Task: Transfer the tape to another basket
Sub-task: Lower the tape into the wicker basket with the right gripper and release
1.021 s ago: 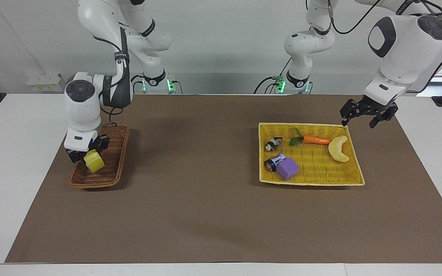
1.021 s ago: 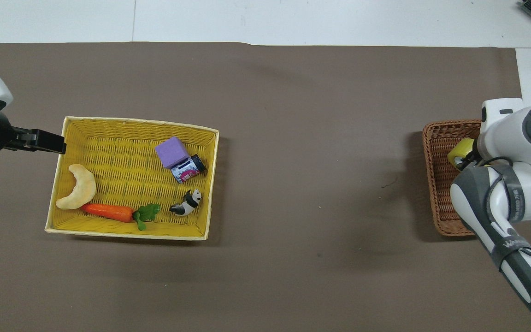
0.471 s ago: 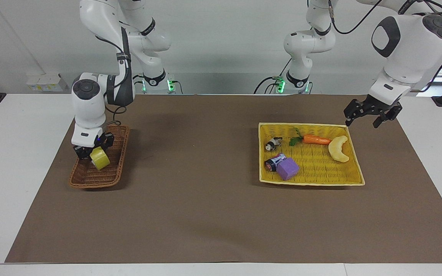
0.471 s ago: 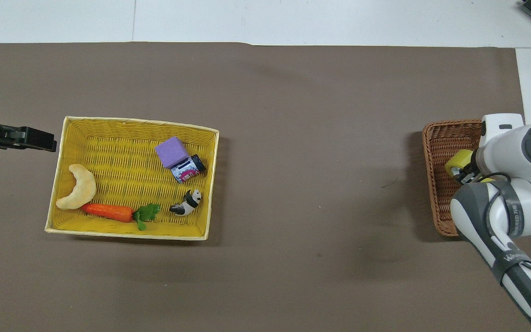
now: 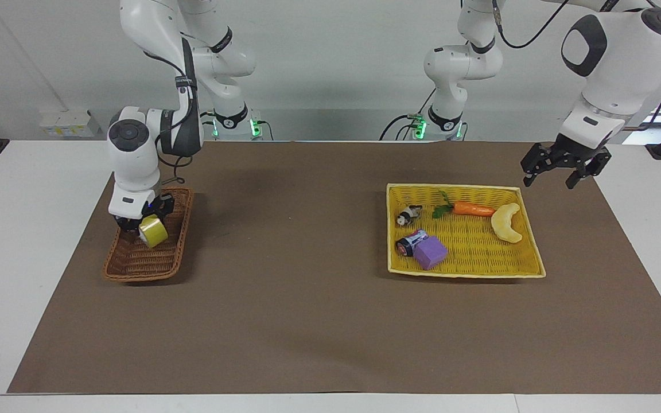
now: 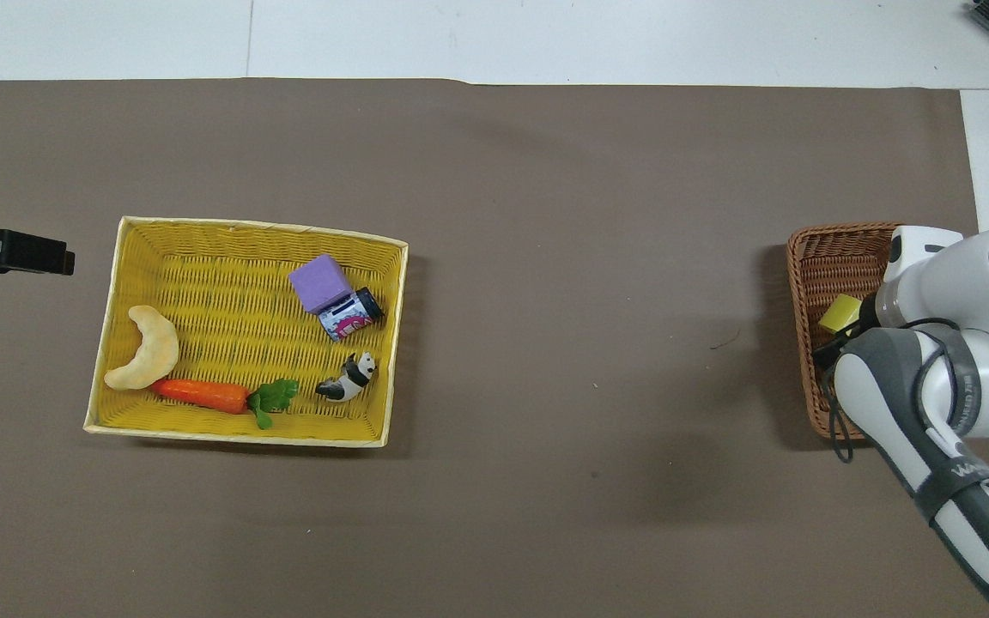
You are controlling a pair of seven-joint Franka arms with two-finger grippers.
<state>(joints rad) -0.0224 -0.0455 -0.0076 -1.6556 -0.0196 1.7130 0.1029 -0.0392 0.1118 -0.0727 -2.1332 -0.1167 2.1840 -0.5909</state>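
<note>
We see right gripper [image 5: 146,225] over wicker basket [image 5: 135,267], tape [image 5: 153,231] at fingertips; grip or release, cannot tell. Left gripper [image 5: 563,172] spread, empty.

A robotics lab bench set up for manipulation trials.

Two white, jointed robot arms [image 5: 152,115] [image 5: 611,69] stand bolted at the wall edge of a plain white table [image 5: 20,241], with green status lights glowing at their bases and black cables trailing behind them. A flat brown paper mat [image 5: 319,321] covers the table's middle as a marked work area. On that mat sit a wide yellow woven tray [image 5: 528,269] of small toy props and a narrow brown wicker basket [image 5: 135,269]. The bare pale wall beside the arms carries a white socket box [image 5: 66,123].
</note>
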